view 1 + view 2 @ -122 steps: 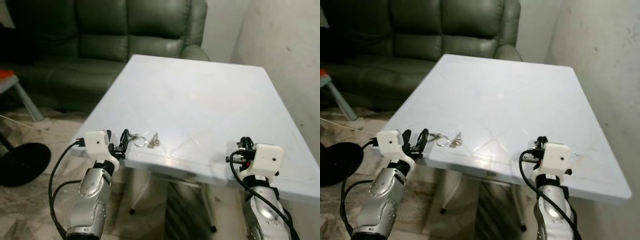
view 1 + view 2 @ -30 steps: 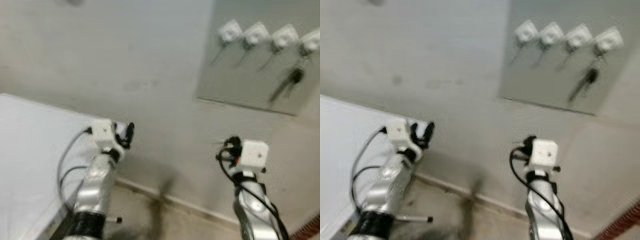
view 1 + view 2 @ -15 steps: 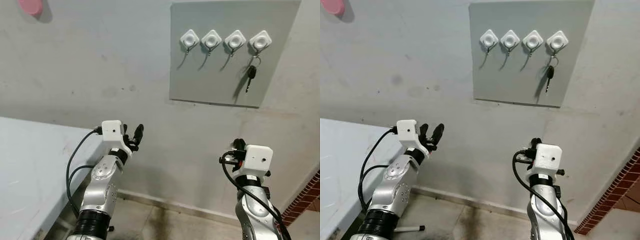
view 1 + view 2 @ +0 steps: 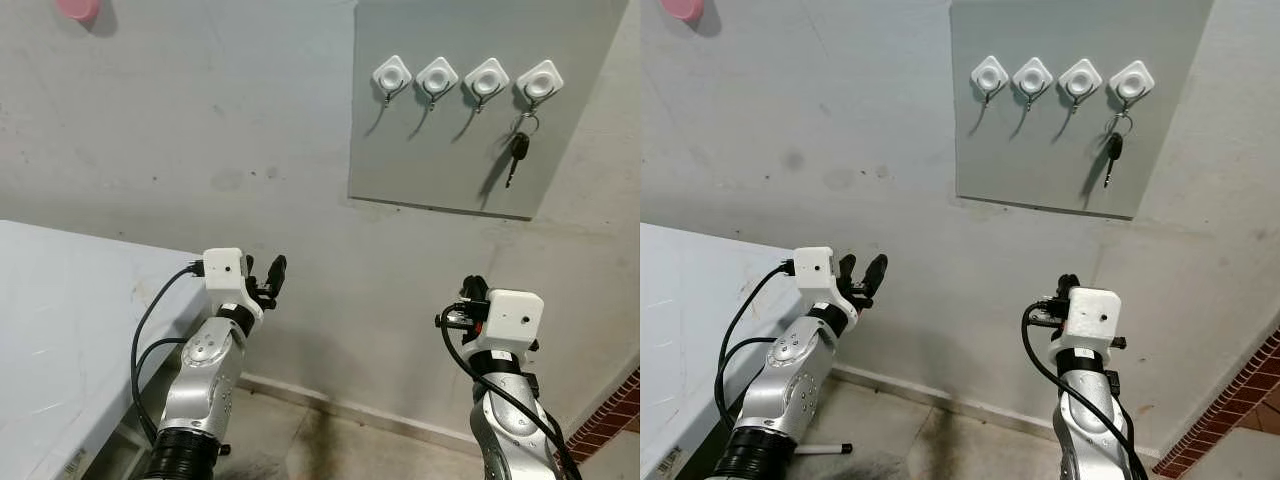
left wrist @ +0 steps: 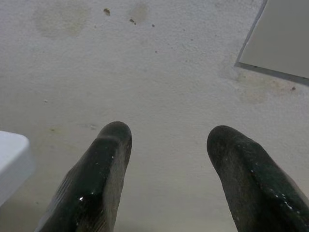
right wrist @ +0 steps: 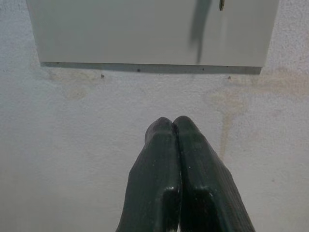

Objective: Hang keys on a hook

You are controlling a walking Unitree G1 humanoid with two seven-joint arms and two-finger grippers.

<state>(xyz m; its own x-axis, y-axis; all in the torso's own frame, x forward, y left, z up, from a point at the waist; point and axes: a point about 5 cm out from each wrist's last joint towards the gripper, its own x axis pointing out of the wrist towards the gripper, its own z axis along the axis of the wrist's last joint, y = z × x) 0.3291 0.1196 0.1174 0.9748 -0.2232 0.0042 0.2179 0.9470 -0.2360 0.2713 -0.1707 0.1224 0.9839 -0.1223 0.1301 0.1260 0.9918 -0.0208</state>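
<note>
Grey wall ahead carries a panel [image 4: 480,100] with four white hooks. One key [image 4: 517,150] hangs from the rightmost hook [image 4: 539,83] by its ring: light, rigid, best pinched at the ring. Left pincer [image 5: 164,159] is spread and empty; right pincer [image 6: 173,126] is closed, empty.

Right tool [image 6: 173,124], fingers pressed together, below grey board [image 6: 145,31].

No legible text, number, brand or sign appears in any view. A small label at the near edge of the surface [image 4: 670,462] carries marks too small to read. The grey board [image 4: 440,170] and the wall bear no writing.
</note>
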